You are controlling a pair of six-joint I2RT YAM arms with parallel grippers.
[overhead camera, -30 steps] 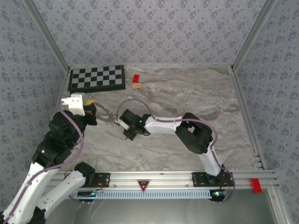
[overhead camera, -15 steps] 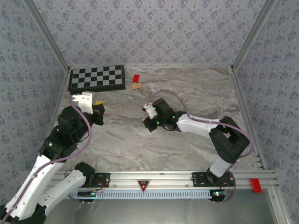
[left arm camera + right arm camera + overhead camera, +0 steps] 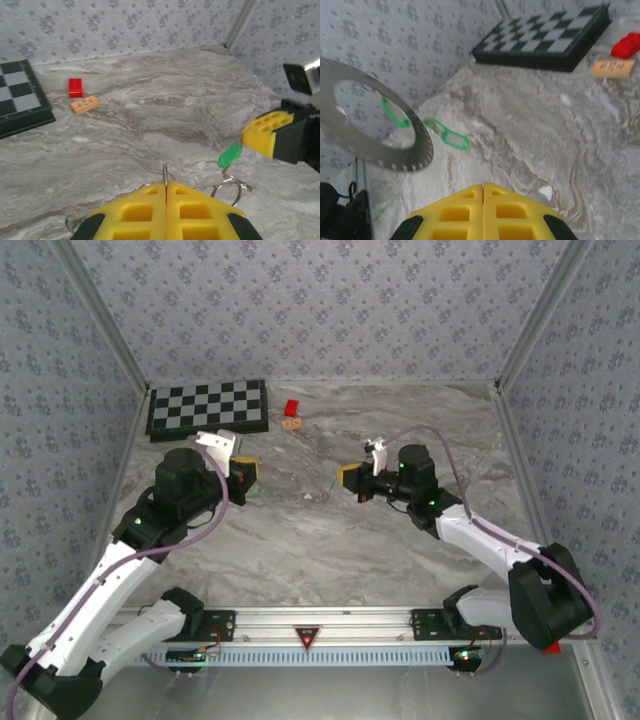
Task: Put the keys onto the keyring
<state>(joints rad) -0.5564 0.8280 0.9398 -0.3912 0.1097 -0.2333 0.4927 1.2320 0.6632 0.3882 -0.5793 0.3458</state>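
Observation:
In the left wrist view, my left gripper [image 3: 166, 192] is shut on a thin metal edge, the keyring [image 3: 165, 175] seen edge-on. From the right wrist the keyring [image 3: 375, 152] is a large grey ring standing up at the left. Two green-headed keys [image 3: 447, 136] [image 3: 395, 114] show past its rim and through its centre. Another green key [image 3: 229, 155], with small wire loops under it, sits just below a yellow fingertip [image 3: 262, 132] of my right gripper; I cannot tell if they touch. My right gripper [image 3: 483, 192] is shut, with nothing showing between its pads. From above, the left gripper [image 3: 247, 476] and right gripper [image 3: 348, 476] face each other mid-table.
A chessboard [image 3: 208, 406] lies at the back left. A small red block [image 3: 291, 408] and a tan piece [image 3: 292, 424] sit just to its right. Patterned walls and metal rails enclose the marble table [image 3: 420, 430].
The right arm has swung to the right. The left gripper has moved right, toward the table's middle.

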